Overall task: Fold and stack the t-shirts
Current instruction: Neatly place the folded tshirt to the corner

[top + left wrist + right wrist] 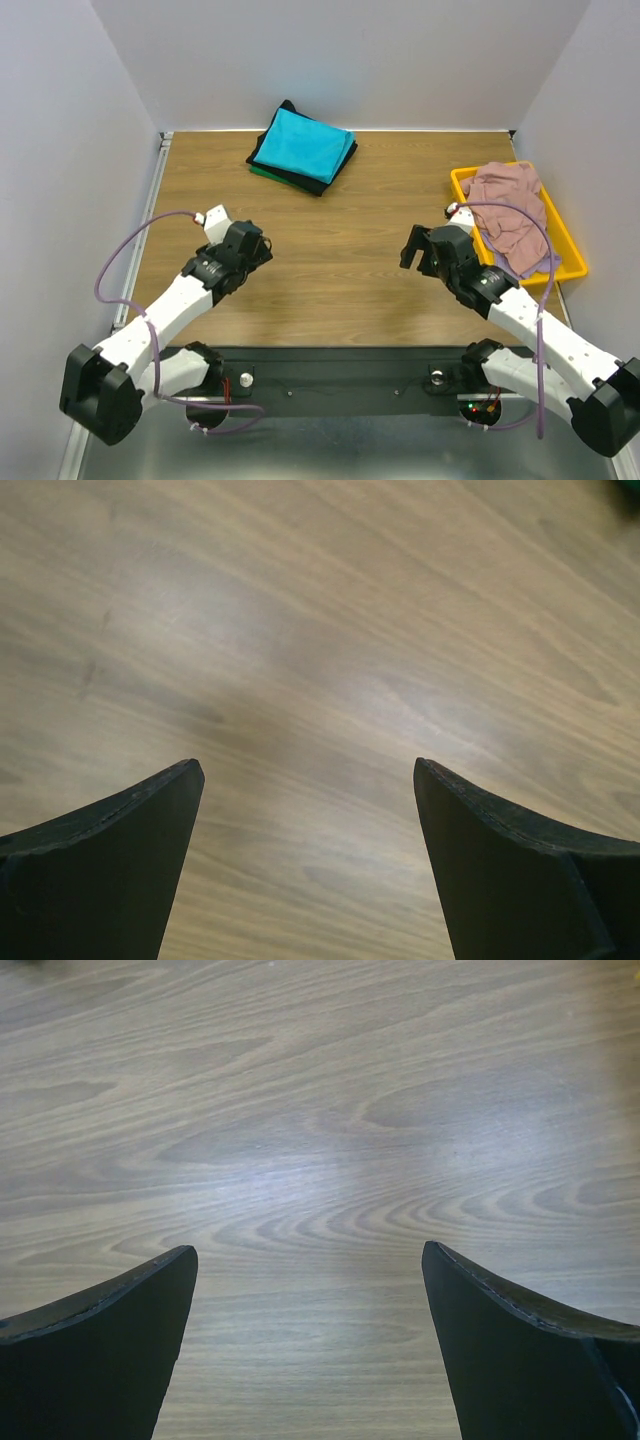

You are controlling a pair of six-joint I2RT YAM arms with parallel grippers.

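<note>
T-shirts stacked far edge; pink t-shirt in tray.

Wooden table: t-shirt stack, yellow tray

Even overhead light, soft tabletop glare.

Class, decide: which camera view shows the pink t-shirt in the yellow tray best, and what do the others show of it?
The top external view: the pink t-shirt lies crumpled in the yellow tray. Both wrist views show none of it, only the wood tabletop.
</note>
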